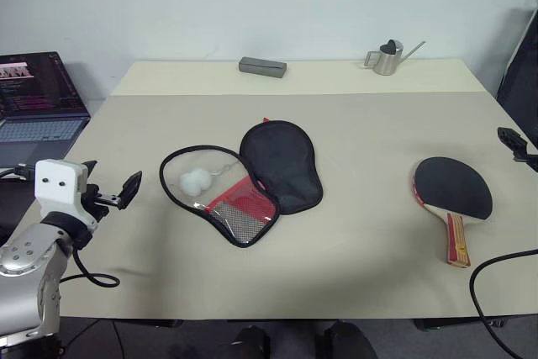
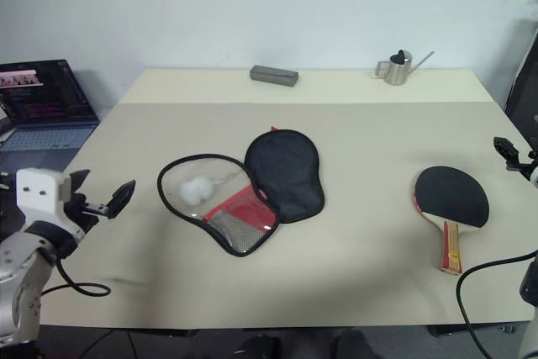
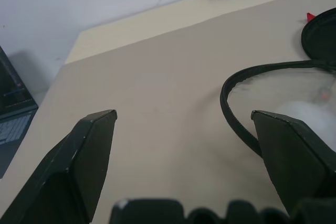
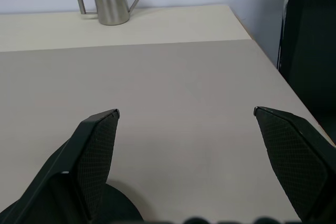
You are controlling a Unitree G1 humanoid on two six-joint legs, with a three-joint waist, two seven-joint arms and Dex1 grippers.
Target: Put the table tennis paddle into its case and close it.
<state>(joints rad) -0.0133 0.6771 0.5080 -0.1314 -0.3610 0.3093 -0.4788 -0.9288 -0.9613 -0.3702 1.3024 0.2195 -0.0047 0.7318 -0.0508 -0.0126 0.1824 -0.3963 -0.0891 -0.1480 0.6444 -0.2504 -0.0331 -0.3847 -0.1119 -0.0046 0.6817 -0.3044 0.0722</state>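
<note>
The case (image 1: 282,161) lies unzipped at mid-table. Its black fabric half is folded open toward the far side. Its clear and red-mesh half (image 1: 227,203) lies flat, with a white fluffy ball (image 1: 196,180) inside. The table tennis paddle (image 1: 452,189) rests black face up at the right, its striped handle pointing toward the near edge. My left gripper (image 1: 113,181) hovers open at the table's left edge, pointing at the case rim (image 3: 236,108), nothing between its fingers. My right gripper (image 4: 186,111) stands open and empty at the right edge, just beyond the paddle.
A steel watering can (image 4: 110,6) and a grey box (image 1: 262,66) stand along the far edge. An open laptop (image 1: 34,98) sits off the table's left side. A black cable (image 1: 496,292) loops near the front right corner. A dark object (image 1: 523,65) stands past the right edge.
</note>
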